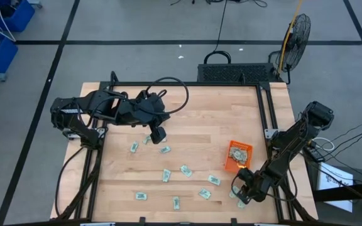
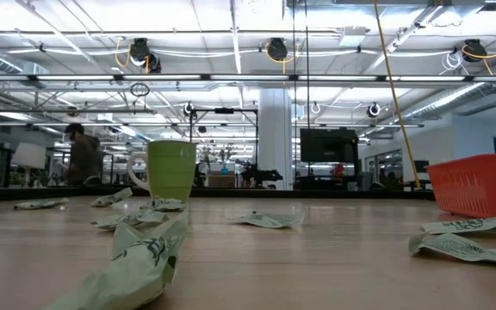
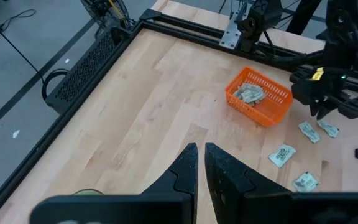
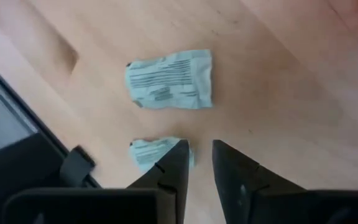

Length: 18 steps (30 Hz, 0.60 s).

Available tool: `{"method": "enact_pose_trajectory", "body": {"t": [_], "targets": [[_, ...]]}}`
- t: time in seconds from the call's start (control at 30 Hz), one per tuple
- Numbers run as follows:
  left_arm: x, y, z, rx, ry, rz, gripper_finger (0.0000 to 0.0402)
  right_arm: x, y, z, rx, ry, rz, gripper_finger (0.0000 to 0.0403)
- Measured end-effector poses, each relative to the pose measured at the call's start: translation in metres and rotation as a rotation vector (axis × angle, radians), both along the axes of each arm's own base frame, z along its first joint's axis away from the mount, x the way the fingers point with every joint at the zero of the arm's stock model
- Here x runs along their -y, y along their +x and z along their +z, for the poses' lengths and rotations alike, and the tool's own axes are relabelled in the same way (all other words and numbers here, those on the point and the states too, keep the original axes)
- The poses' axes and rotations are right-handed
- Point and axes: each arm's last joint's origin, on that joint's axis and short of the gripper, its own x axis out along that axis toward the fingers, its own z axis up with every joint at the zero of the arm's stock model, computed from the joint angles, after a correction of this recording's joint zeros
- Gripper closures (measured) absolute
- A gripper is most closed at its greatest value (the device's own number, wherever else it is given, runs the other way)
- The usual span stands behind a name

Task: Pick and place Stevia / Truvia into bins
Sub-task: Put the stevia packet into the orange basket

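Observation:
Several pale green Stevia packets (image 1: 186, 170) lie flat and scattered on the wooden table. A few more lie inside the orange bin (image 1: 238, 156), which stands on the right half of the table. My right gripper (image 4: 201, 163) is low over the near right corner, pointing steeply down and narrowly open. One packet (image 4: 169, 79) lies just ahead of its fingertips; a second, crumpled packet (image 4: 149, 152) is partly hidden behind one finger. My left gripper (image 3: 199, 155) hangs high over the far left part of the table, shut and holding nothing. My right gripper has one finger (image 4: 176, 165) over the edge of the crumpled packet (image 4: 143, 151), which lies on the table. The finger hides that edge, and I cannot tell whether it touches the packet. Nothing is between the two fingers.
A round green cup (image 2: 170, 170) stands on the far left part of the table, below my left arm. Black rails (image 1: 266, 113) frame the table. Bare wood lies between the bin and the cup. A person (image 2: 80, 155) shows in the room beyond.

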Motion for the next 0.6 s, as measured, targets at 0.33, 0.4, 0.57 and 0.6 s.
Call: {"method": "enact_pose_trajectory", "body": {"t": [0.33,0.4,0.57,0.6], "targets": [[0.000,0.000,0.000,0.001,-0.001,0.001,0.0364,-0.002,0.002,-0.005,0.046,0.034,0.029,0.0285],[0.000,0.000,0.000,0.000,-0.001,0.001,0.0364,-0.002,0.002,-0.011,0.029,0.012,0.031,0.0283],[0.000,0.000,0.000,0.001,-0.002,0.001,0.0364,-0.008,0.007,-0.021,0.041,0.020,0.039,0.0283],[0.000,0.000,0.000,0.001,-0.001,0.001,0.0364,-0.009,0.007,-0.021,0.041,0.020,0.038,0.0283]]}}
